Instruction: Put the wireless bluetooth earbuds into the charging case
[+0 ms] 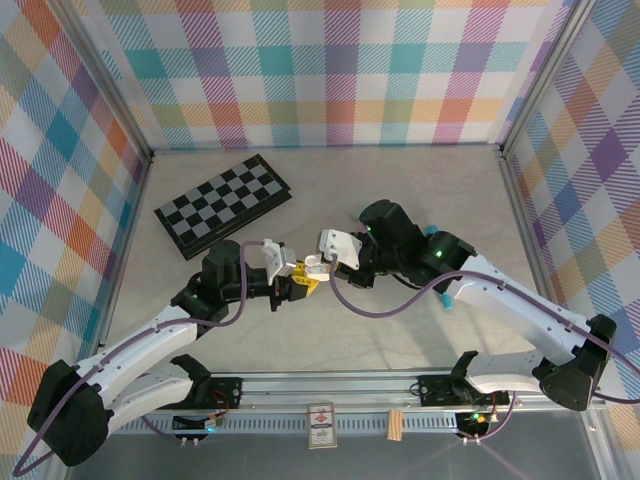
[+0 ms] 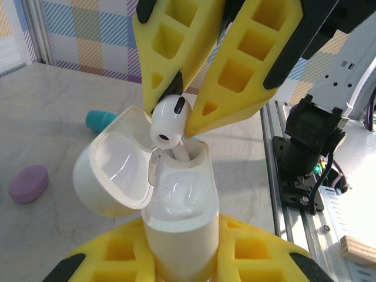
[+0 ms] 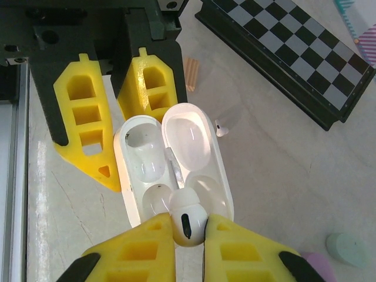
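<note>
Near edge first: rail [image 1: 330, 383] carrying both arm bases. A small card [image 1: 320, 425] and a wooden block [image 1: 397, 424] lie in front of it, all well to the near side of the charging case [image 2: 179, 202]. Both arms reach in from there and meet at the case, about mid-tabletop [image 1: 400, 180].

Left hand [image 2: 182, 252]: yellow fingers clamped on the case's lower body, one on each side. Case is upright with the lid swung open to one side. The inside is glossy white. Its base is held well clear of the tabletop.

Right hand [image 3: 188, 232]: fingers closed together on a white earbud [image 3: 188, 218], gripping the bulb right over the case's open mouth. The stem points down into the case, with the tip past the rim. Can't tell whether it's seated in a socket.

Second white earbud [image 3: 221, 126] lies loose on the tabletop near the case lid, on the side away from the right hand.

A purple pebble-shaped case [image 2: 29, 183] and a teal rounded thing [image 2: 101, 120] sit on the tabletop beyond the charging case as the left wrist camera sees it. They are apart from it and from each other.

Farther out, a folded chessboard [image 1: 225, 205] lies flat on the tabletop, beyond the charging case and to its left. Plaid walls [image 1: 330, 70] close off the far side and both flanks.
</note>
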